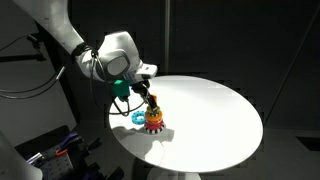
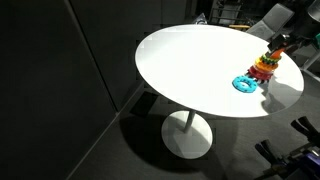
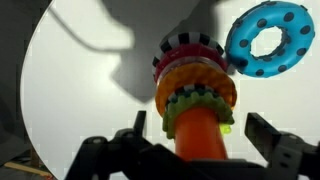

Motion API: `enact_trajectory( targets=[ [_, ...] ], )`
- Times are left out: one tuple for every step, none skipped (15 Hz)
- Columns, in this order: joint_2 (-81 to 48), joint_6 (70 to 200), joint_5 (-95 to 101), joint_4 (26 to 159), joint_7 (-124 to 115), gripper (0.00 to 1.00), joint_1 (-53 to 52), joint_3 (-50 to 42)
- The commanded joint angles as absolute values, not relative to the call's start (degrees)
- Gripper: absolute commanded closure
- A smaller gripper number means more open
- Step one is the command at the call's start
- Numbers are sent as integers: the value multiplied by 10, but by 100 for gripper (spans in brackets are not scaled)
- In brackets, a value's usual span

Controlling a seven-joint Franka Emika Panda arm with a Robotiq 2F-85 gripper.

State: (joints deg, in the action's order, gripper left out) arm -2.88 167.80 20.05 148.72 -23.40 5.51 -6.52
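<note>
A ring-stacking toy stands on the round white table, with an orange centre post and red, orange and green toothed rings on it. A blue ring with dark dots lies on the table beside the stack, also seen as the blue ring and the blue ring. My gripper is open directly over the stack, its fingers on either side of the orange post without touching it. In both exterior views the gripper hovers just above the toy.
The table edge drops to a dark floor with a white pedestal base. Dark curtains hang behind. Cluttered gear sits below the arm's base.
</note>
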Motion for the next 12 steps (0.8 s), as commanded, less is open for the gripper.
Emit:
enact_trajectory(
  targets=[
    [-42, 1697, 226, 1480, -258, 0, 54, -71],
    [-45, 1702, 228, 1480, -258, 0, 54, -71],
    [-47, 1707, 232, 1480, -261, 0, 53, -73],
    [-49, 1710, 236, 1479, -263, 0, 53, -74],
    [-51, 1713, 239, 1479, -265, 0, 52, -75],
    [-52, 1716, 241, 1479, -268, 0, 52, -75],
    [-53, 1719, 246, 1478, -270, 0, 52, -76],
    [-55, 1723, 247, 1479, -271, 0, 52, -77],
    [-56, 1725, 250, 1479, -273, 0, 52, -78],
    [-57, 1728, 252, 1479, -275, 0, 52, -79],
    [-57, 1729, 251, 1479, -275, 0, 52, -80],
    [-57, 1729, 251, 1479, -276, 0, 52, -80]
  ],
)
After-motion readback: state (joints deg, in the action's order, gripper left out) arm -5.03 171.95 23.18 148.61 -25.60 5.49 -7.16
